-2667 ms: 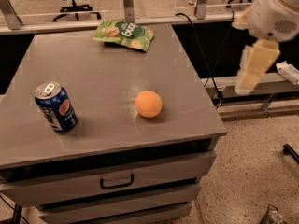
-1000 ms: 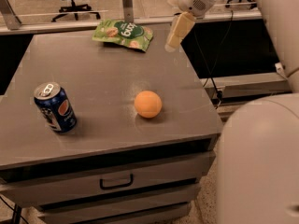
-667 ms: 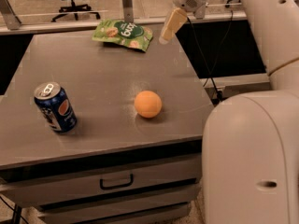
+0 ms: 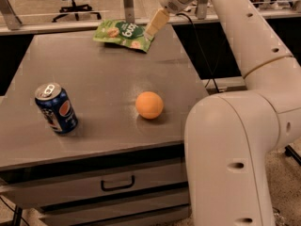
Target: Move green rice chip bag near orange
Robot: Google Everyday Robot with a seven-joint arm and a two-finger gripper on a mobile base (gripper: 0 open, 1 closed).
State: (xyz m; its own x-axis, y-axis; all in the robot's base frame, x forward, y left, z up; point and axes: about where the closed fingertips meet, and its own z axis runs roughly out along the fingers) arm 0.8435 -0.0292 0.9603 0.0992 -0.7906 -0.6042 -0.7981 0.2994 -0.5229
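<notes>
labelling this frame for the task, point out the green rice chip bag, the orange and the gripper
green rice chip bag (image 4: pixel 121 33): camera view, middle of the pouch's printed face.
orange (image 4: pixel 149 105): camera view, centre of the fruit.
gripper (image 4: pixel 156 22): camera view, on its tip, just by the bag's right end.

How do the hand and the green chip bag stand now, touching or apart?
Cannot tell. In the camera view the hand sits at the right edge of the green chip bag and overlaps it there; neither contact nor a gap shows plainly.
</notes>
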